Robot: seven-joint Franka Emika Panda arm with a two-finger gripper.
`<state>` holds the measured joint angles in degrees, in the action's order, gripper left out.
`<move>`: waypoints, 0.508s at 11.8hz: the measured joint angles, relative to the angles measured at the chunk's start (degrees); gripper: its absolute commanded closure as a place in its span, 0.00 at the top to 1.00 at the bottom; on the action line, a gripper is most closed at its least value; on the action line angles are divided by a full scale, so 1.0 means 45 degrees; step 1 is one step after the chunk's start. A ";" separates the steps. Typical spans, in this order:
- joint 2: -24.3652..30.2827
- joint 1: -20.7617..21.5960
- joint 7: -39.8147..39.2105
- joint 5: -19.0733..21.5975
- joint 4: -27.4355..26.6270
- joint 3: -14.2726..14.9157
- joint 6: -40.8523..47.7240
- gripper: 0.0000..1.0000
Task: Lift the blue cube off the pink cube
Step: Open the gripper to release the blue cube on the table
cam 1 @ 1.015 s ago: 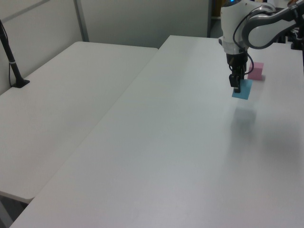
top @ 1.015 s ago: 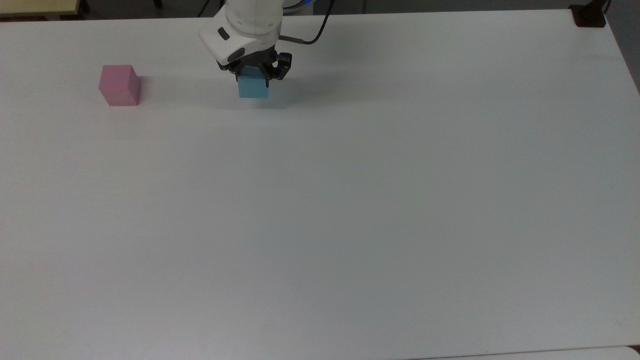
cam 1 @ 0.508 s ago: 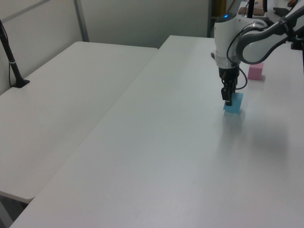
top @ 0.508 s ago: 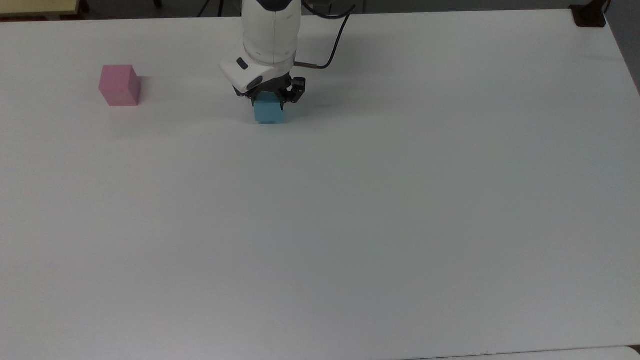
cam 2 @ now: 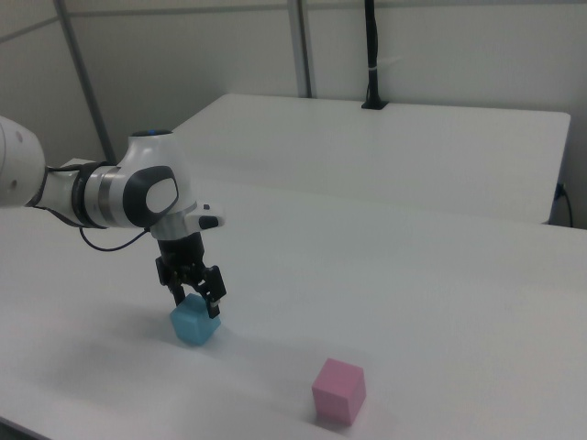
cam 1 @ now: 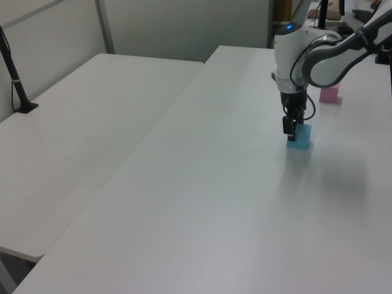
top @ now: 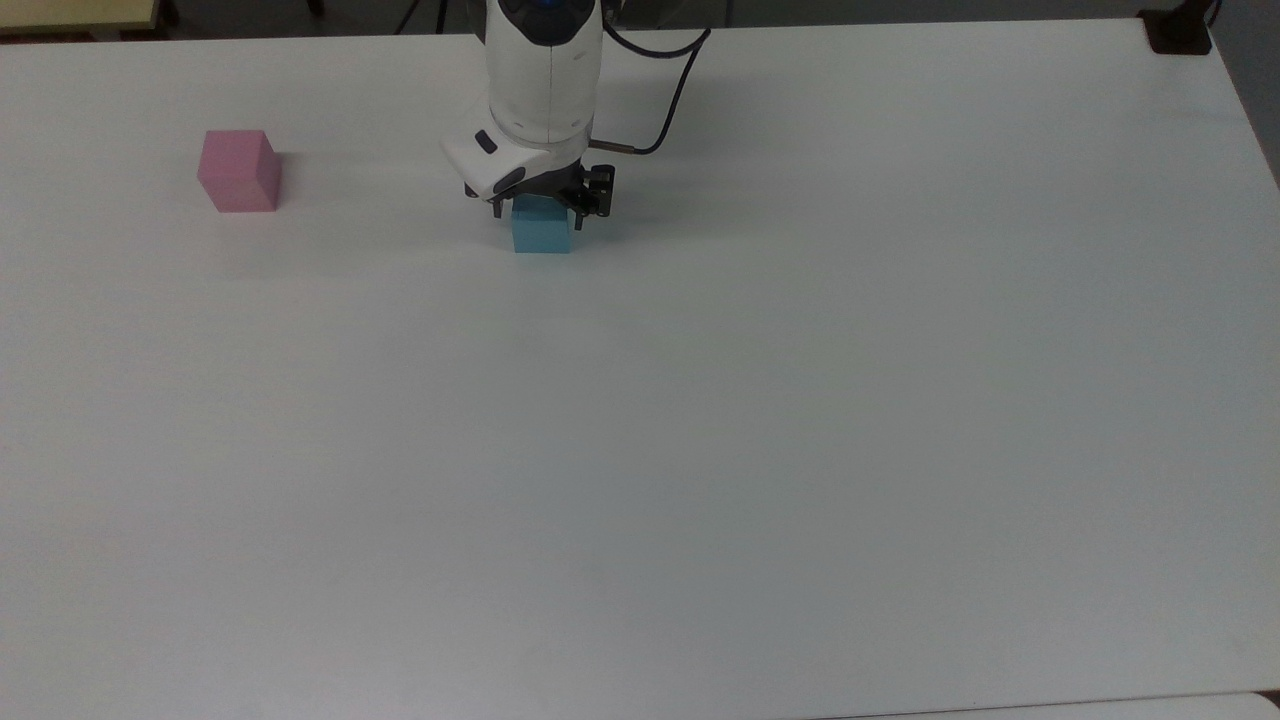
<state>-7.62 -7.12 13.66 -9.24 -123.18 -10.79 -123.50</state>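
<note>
Blue cube (top: 542, 236), the small sky-blue matte block, sits on the white tabletop (top: 700, 420) or a hair above it, with the black two-finger gripper (top: 545, 206) of the white arm opening around its top half. The small pale pink matte cube (top: 239, 171) stands alone, well apart toward the top view's left, so the separation itself looks done; what is left, I'd judge, is letting go cleanly.

The risk is in that release. If the block is not quite flat on the table when the fingers part, it could drop onto an edge and tip or skid. If the fingers drag on its sides as the arm rises, it may lift with them and tumble. A sideways pull before the fingers are free would shove it along the smooth surface.

Room is generous. In the top view the block lies near the far edge of the table, where the arm comes in, and a wide bare stretch runs toward the top view's right and near side. Straight up is open. The black cable (top: 668, 105) trailing from the wrist hangs behind, out of the way.
</note>
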 measured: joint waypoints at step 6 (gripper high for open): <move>0.0263 -0.0598 0.0713 -0.0001 0.3101 0.0069 0.2784 1.00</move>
<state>-6.44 -9.81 16.87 -9.25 -109.23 -10.47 -110.97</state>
